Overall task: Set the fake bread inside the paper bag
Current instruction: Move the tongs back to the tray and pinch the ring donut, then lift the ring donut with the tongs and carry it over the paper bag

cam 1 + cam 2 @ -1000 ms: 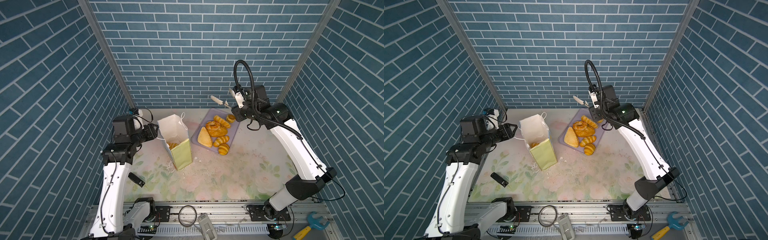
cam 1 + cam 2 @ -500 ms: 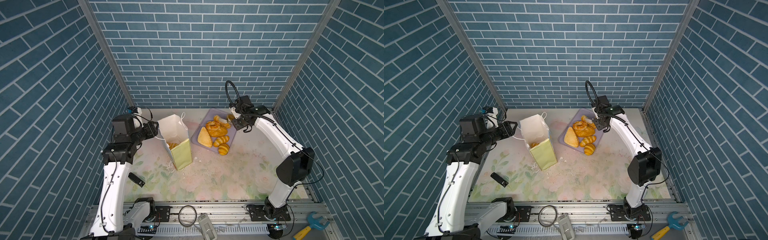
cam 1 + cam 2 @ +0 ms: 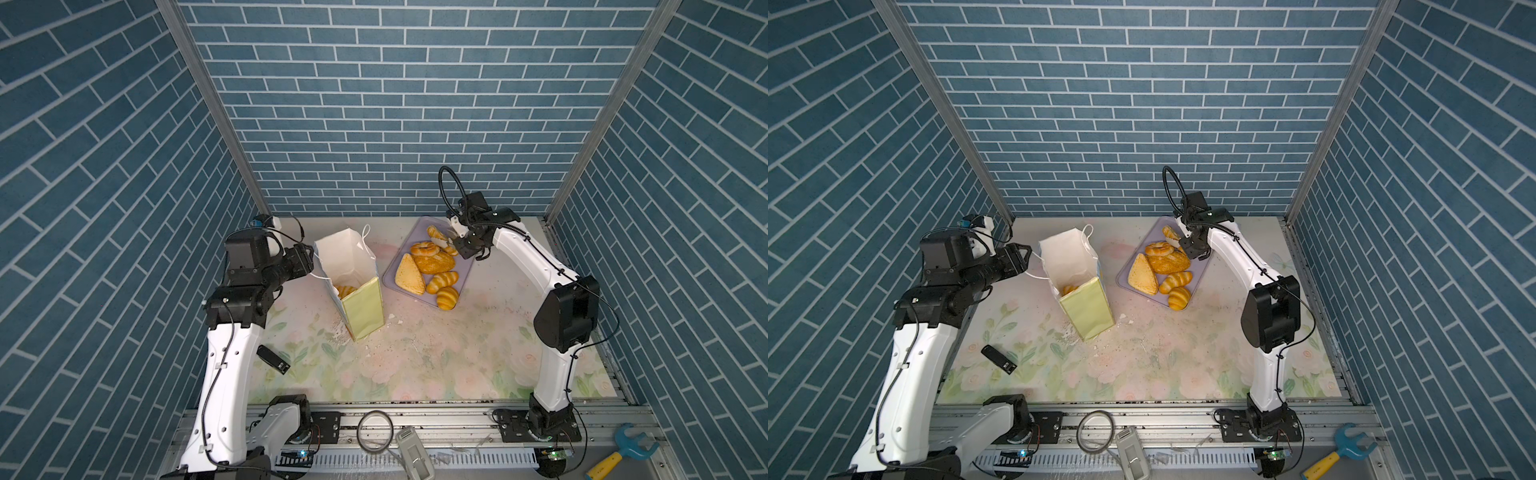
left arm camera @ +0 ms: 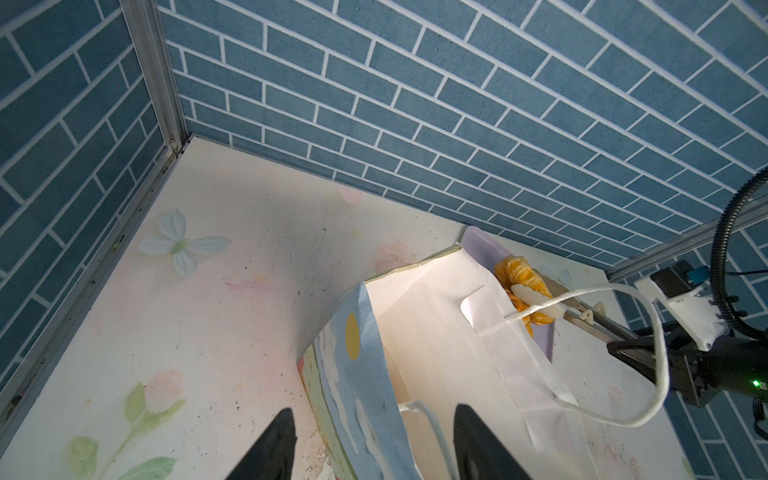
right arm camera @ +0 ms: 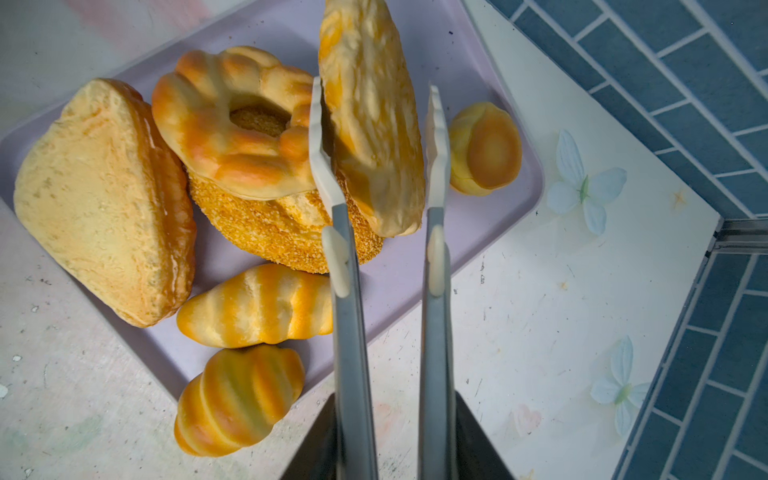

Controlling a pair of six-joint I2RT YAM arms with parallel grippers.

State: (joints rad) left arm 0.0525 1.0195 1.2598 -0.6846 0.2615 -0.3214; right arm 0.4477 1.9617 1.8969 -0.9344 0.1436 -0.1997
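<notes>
I count seven pieces of fake bread (image 3: 432,262) on the tray (image 5: 490,216), and one roll (image 3: 346,291) inside the paper bag (image 3: 365,307). My right fingers (image 5: 473,440) grip tongs (image 5: 349,332) bracketing a long loaf (image 5: 370,124). My left fingers (image 4: 278,444) are spread apart astride the bag's edge.

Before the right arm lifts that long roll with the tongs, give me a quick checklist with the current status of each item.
1. Tongs tips on either side of the long roll: ok.
2. Tips pinching the roll firmly: cannot tell.
3. Right gripper clamped on the tongs: ok.
4. Ring bun clear of the tips: not ok, it looks to sit right against one.
5. Paper bag upright, mouth open: ok.
6. Left gripper steadying the bag: not ok, jaws open on either side of its side wall.
</notes>
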